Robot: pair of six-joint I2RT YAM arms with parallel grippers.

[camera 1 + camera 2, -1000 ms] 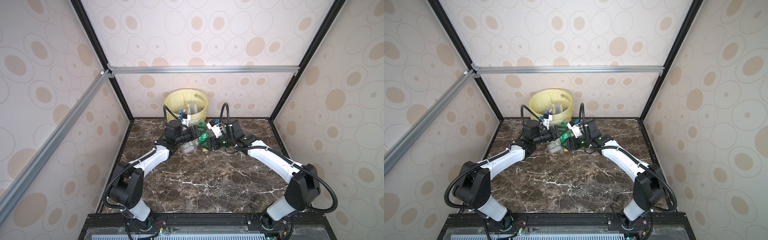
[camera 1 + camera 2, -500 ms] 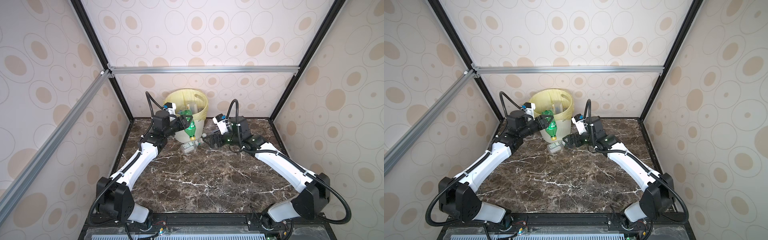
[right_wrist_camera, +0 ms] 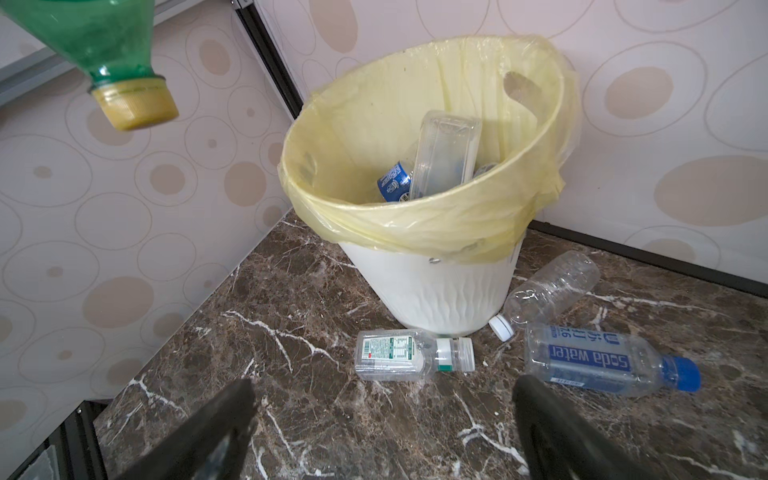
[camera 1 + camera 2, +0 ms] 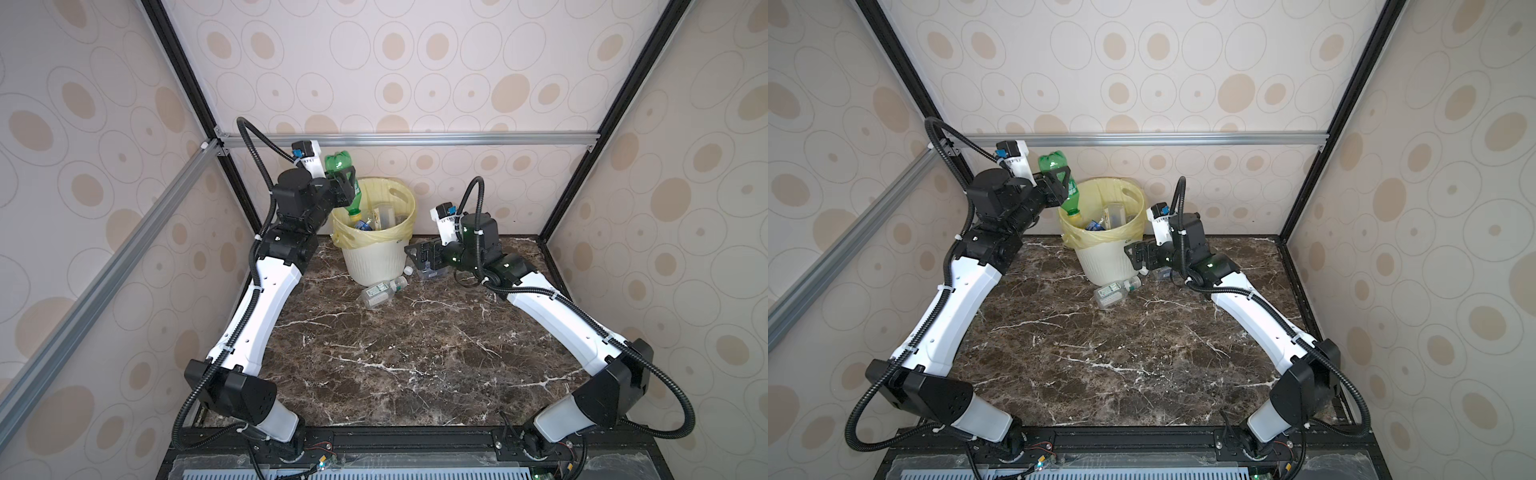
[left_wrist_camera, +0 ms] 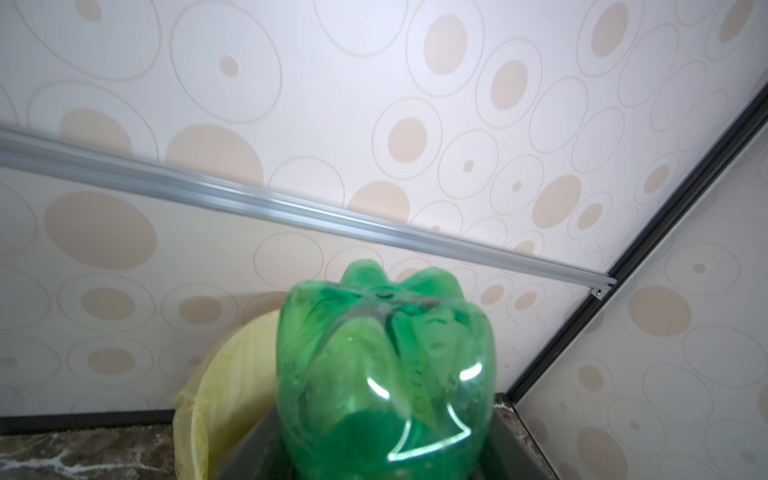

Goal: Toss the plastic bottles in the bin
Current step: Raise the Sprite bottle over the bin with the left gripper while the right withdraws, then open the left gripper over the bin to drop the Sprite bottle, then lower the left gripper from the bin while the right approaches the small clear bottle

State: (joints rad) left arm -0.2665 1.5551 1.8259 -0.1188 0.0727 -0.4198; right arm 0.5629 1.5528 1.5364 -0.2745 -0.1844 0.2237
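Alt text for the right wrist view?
A cream bin lined with a yellow bag holds bottles; three more bottles lie on the marble table at its base. A green bottle hangs cap-down nearby, with the fingers of the right gripper spread open.

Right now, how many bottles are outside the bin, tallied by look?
Green bottle, held in the left gripper: 1
Clear bottle with green-and-white label, lying by the bin: 1
Clear unlabelled bottle, lying by the bin: 1
Clear bottle with blue label, lying by the bin: 1
Total: 4
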